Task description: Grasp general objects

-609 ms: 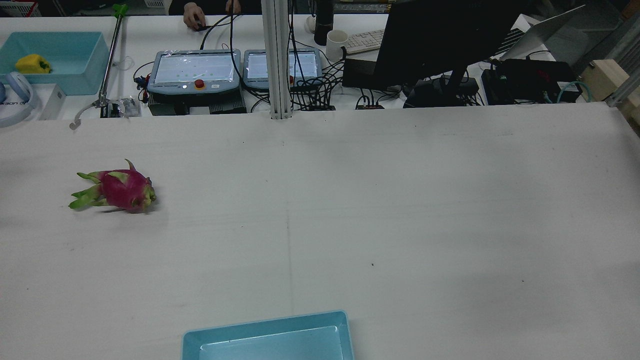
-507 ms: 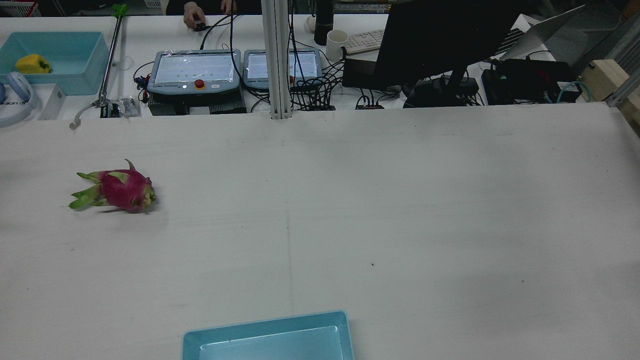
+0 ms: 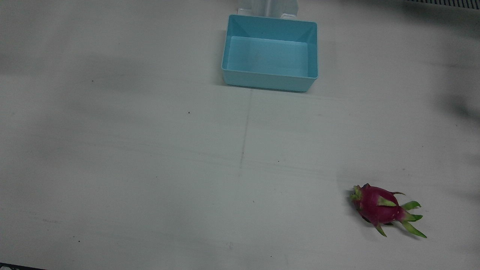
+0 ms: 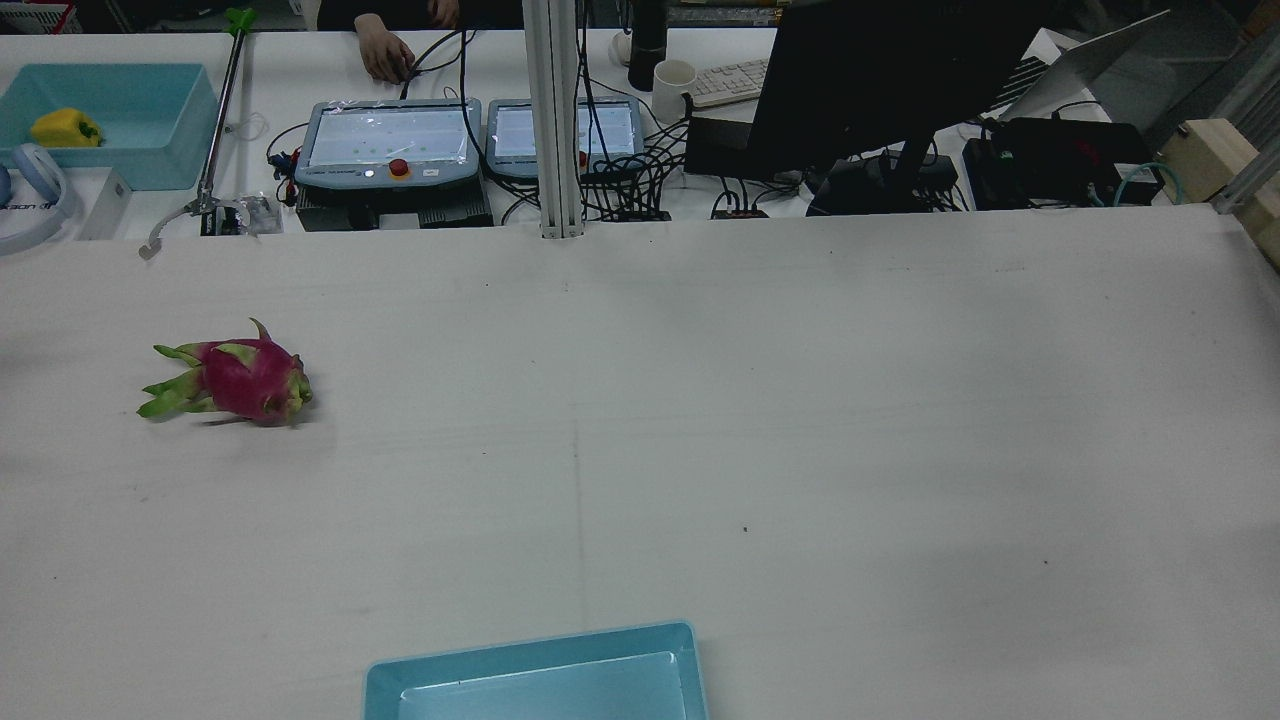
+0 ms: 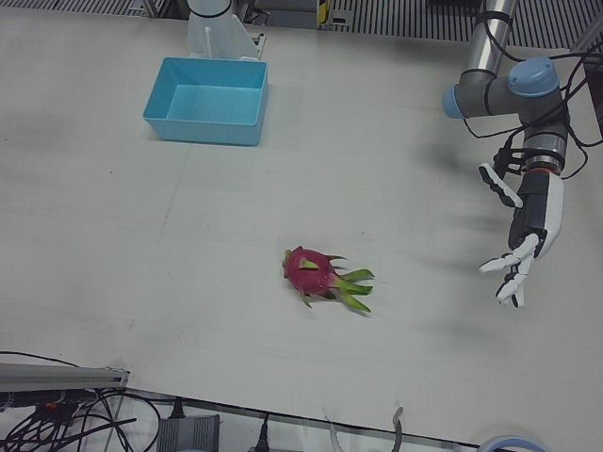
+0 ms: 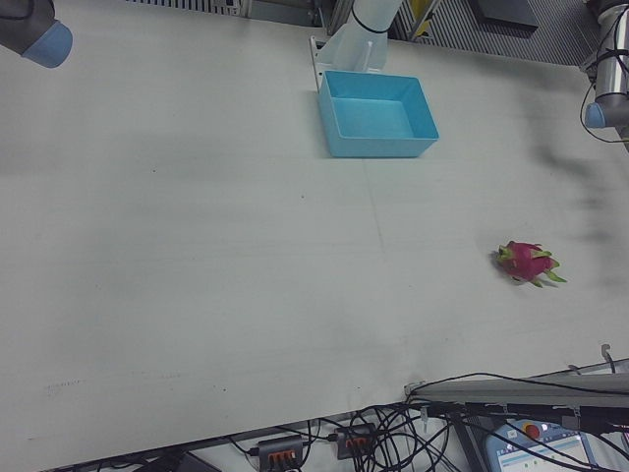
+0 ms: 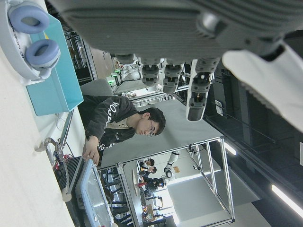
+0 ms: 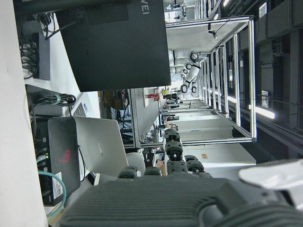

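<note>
Going left to right in my left-front view, I see the light blue plastic bin (image 5: 205,100) far back on the white bench (image 5: 113,245). It has nothing in it. Next comes the pink dragon fruit with green leafy tips (image 5: 320,277), lying on its side near the middle. My left hand (image 5: 523,231) hangs in the air well to the side of it, fingers spread, holding nothing. I think I should bring it over the round pink part, not the floppy tips, then close softly. My right hand shows only in its own view, open and holding nothing.
</note>
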You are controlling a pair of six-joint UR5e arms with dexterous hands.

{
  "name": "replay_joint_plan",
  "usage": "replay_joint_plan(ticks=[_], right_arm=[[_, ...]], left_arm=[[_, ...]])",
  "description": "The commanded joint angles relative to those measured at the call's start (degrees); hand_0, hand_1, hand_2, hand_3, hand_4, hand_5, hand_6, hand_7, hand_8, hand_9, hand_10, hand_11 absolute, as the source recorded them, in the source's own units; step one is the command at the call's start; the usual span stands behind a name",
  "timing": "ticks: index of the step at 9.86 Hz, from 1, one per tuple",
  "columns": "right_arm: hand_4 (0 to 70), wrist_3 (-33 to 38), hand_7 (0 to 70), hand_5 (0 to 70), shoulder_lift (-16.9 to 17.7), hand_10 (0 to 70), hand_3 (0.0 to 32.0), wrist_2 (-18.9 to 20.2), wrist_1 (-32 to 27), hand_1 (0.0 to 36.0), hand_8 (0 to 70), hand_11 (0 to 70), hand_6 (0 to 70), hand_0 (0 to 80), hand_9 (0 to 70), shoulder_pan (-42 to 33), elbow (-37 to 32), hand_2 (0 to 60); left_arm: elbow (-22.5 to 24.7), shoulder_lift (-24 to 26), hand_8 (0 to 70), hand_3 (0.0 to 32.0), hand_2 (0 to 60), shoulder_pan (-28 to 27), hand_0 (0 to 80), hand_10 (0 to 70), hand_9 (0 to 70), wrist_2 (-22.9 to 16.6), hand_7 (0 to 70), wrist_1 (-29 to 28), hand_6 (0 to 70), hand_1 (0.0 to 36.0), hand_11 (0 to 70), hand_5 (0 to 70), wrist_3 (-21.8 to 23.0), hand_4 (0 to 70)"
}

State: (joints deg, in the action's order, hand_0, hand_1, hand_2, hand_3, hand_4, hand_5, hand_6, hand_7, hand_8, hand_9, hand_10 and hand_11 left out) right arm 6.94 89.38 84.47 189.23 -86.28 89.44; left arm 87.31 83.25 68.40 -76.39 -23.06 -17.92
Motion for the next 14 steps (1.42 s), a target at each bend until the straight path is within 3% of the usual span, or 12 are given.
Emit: replay_joint_plan(ticks=[1, 4, 6, 7, 8, 10, 11, 12, 13, 14], right_arm=[[0.0, 0.0, 0.0, 0.0, 0.0, 0.0, 0.0, 0.0, 0.0, 0.0, 0.0, 0.0, 0.0, 0.0, 0.0, 0.0, 0.0, 0.0], [0.0, 0.0, 0.0, 0.0, 0.0, 0.0, 0.0, 0.0, 0.0, 0.0, 0.0, 0.0, 0.0, 0.0, 0.0, 0.0, 0.0, 0.0], [0.0, 0.0, 0.0, 0.0, 0.0, 0.0, 0.0, 0.0, 0.0, 0.0, 0.0, 0.0, 0.0, 0.0, 0.0, 0.0, 0.0, 0.0], [0.0, 0.0, 0.0, 0.0, 0.0, 0.0, 0.0, 0.0, 0.0, 0.0, 0.0, 0.0, 0.0, 0.0, 0.0, 0.0, 0.0, 0.0], [0.0, 0.0, 0.0, 0.0, 0.0, 0.0, 0.0, 0.0, 0.0, 0.0, 0.0, 0.0, 0.0, 0.0, 0.0, 0.0, 0.0, 0.0], [0.0, 0.0, 0.0, 0.0, 0.0, 0.0, 0.0, 0.0, 0.0, 0.0, 0.0, 0.0, 0.0, 0.0, 0.0, 0.0, 0.0, 0.0], [0.0, 0.0, 0.0, 0.0, 0.0, 0.0, 0.0, 0.0, 0.0, 0.0, 0.0, 0.0, 0.0, 0.0, 0.0, 0.0, 0.0, 0.0], [0.0, 0.0, 0.0, 0.0, 0.0, 0.0, 0.0, 0.0, 0.0, 0.0, 0.0, 0.0, 0.0, 0.0, 0.0, 0.0, 0.0, 0.0], [0.0, 0.0, 0.0, 0.0, 0.0, 0.0, 0.0, 0.0, 0.0, 0.0, 0.0, 0.0, 0.0, 0.0, 0.0, 0.0, 0.0, 0.0], [0.0, 0.0, 0.0, 0.0, 0.0, 0.0, 0.0, 0.0, 0.0, 0.0, 0.0, 0.0, 0.0, 0.0, 0.0, 0.1, 0.0, 0.0]], left_arm=[[-3.1, -0.2, 15.5, 0.0, 0.0, 0.0, 43.2, 1.2, 5.3, 0.0, 16.5, -2.1, 9.4, 0.8, 1.5, 16.1, 0.8, 19.0], [-2.3, -1.1, 15.6, 0.0, 0.0, 0.4, 42.5, 1.0, 5.1, -0.2, 15.9, -2.4, 8.7, 0.3, 1.2, 15.1, -1.2, 18.1], [4.6, -5.3, 14.1, 0.0, 0.0, 0.2, 44.7, 0.9, 4.7, -1.5, 15.8, -3.6, 8.5, 1.7, 1.3, 15.7, -15.7, 18.9], [5.9, -5.3, 13.5, 0.0, 0.0, 0.0, 45.9, 0.8, 4.7, -4.2, 15.4, -4.0, 8.4, 2.8, 1.3, 15.5, -21.5, 18.9], [7.4, -4.3, 14.0, 0.0, 0.0, 0.0, 45.4, 0.0, 4.2, -6.7, 14.9, -4.0, 7.9, 1.7, 0.0, 14.6, -25.5, 18.9], [10.7, -2.1, 13.0, 0.0, 0.0, 0.1, 46.3, 1.1, 1.3, -10.4, 8.9, -2.4, 3.7, 4.1, 1.8, 13.1, -34.1, 12.4], [10.8, 2.0, 11.2, 1.6, 0.0, 0.1, 47.0, 0.1, 0.2, -11.9, 7.6, 2.0, 2.6, 6.1, 0.5, 12.7, -37.4, 10.2], [11.5, 3.8, 10.2, 3.8, 0.0, -0.1, 46.9, 0.0, 0.0, -13.4, 6.9, 4.0, 2.2, 6.4, 0.1, 9.7, -43.6, 8.5], [13.2, 3.9, 8.7, 2.8, 0.0, -1.0, 46.9, 0.0, 0.0, -13.4, 7.1, 6.0, 2.6, 7.3, 0.7, 9.3, -48.8, 8.6], [13.3, 4.3, 9.1, 3.6, 0.0, -2.8, 46.7, 0.0, 0.0, -13.1, 6.4, 6.7, 1.8, 6.7, 0.0, 8.2, -49.9, 7.1]])
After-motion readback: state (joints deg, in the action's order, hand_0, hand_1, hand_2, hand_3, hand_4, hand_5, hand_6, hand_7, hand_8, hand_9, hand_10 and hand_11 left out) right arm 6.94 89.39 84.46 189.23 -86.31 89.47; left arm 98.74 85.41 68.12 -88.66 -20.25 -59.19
